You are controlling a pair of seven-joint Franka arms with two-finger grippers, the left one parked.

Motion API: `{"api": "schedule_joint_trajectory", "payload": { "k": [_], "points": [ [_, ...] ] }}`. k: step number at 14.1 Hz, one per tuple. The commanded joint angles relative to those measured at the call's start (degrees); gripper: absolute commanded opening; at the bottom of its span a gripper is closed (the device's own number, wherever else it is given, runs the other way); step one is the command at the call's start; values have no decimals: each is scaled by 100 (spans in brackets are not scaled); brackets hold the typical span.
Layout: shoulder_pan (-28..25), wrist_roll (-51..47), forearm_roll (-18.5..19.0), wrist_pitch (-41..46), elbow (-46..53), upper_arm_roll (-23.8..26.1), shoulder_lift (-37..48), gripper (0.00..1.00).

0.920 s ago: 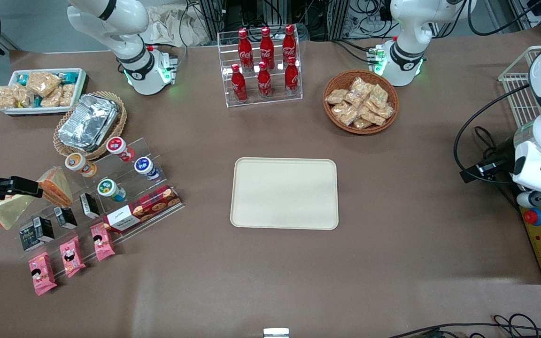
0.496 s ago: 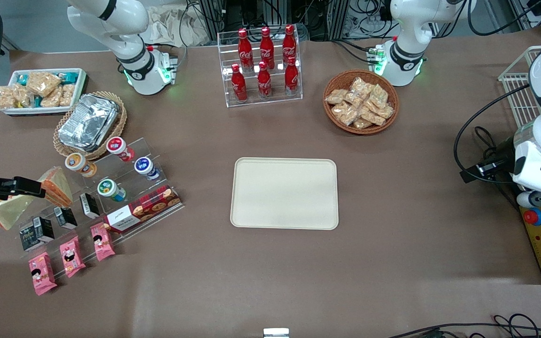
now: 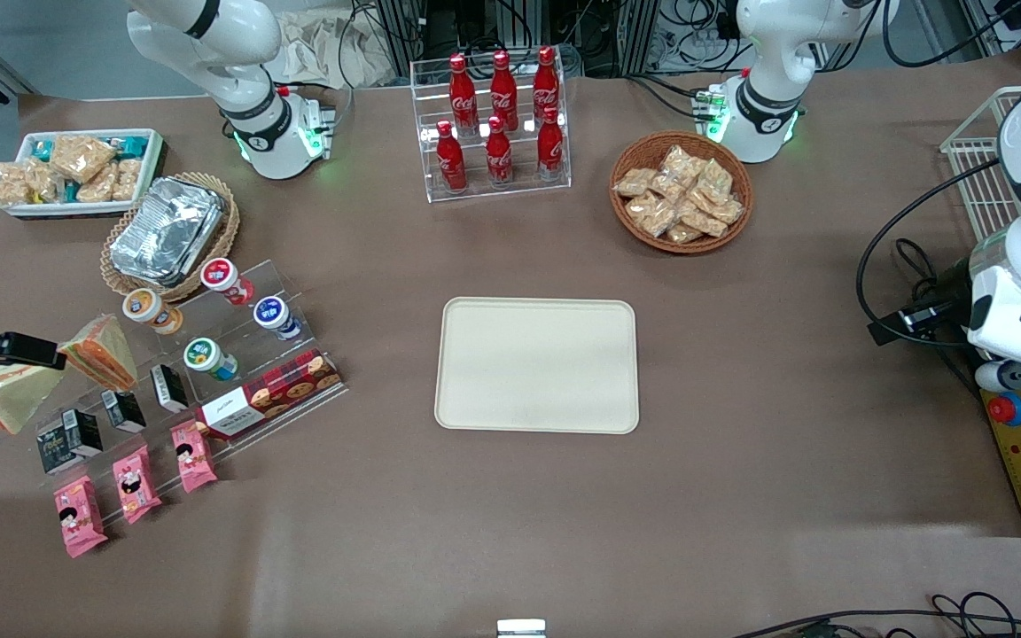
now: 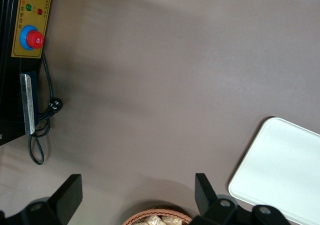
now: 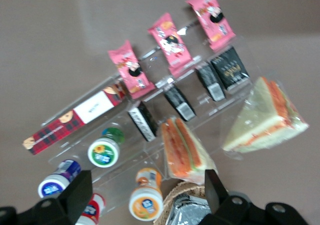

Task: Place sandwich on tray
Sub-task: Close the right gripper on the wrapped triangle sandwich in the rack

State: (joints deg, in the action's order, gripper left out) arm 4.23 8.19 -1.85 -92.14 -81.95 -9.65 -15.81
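Note:
The sandwich [image 3: 3, 396], a pale wedge in clear wrap with red-orange filling, lies on the table at the working arm's end, beside the clear display steps. It also shows in the right wrist view [image 5: 264, 119]. A smaller orange-striped wedge [image 3: 103, 351] lies beside it, also seen by the right wrist [image 5: 184, 147]. My gripper [image 3: 32, 352] hovers above the gap between the two wedges, open and empty, with its fingers wide apart [image 5: 145, 200]. The cream tray [image 3: 537, 364] lies empty mid-table and also shows in the left wrist view [image 4: 285, 175].
Clear display steps [image 3: 209, 354] hold yogurt cups, black packets, a cookie box [image 3: 267, 394] and pink packets. A foil container in a wicker basket [image 3: 167, 232] and a white snack bin [image 3: 76, 170] lie farther from the camera. A cola rack [image 3: 494, 124] and a snack basket [image 3: 681, 192] stand farther back.
My gripper has drawn back slightly toward the working arm's end of the table. Both wedges and the tray have not moved.

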Motion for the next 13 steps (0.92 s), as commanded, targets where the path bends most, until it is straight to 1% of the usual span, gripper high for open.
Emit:
{"api": "schedule_joint_trajectory", "payload": {
  "k": [1, 7, 9, 11, 13],
  "points": [
    [25, -28, -35, -41, -163, -309, 104, 100],
    [60, -28, -8, -296, -181, -942, -53, 100],
    [104, -63, 61, -436, -181, -987, -176, 100],
    [201, -19, 307, -742, -181, -987, -360, 100],
    [314, -10, 352, -1016, -181, -978, -606, 100]
  ]
}}
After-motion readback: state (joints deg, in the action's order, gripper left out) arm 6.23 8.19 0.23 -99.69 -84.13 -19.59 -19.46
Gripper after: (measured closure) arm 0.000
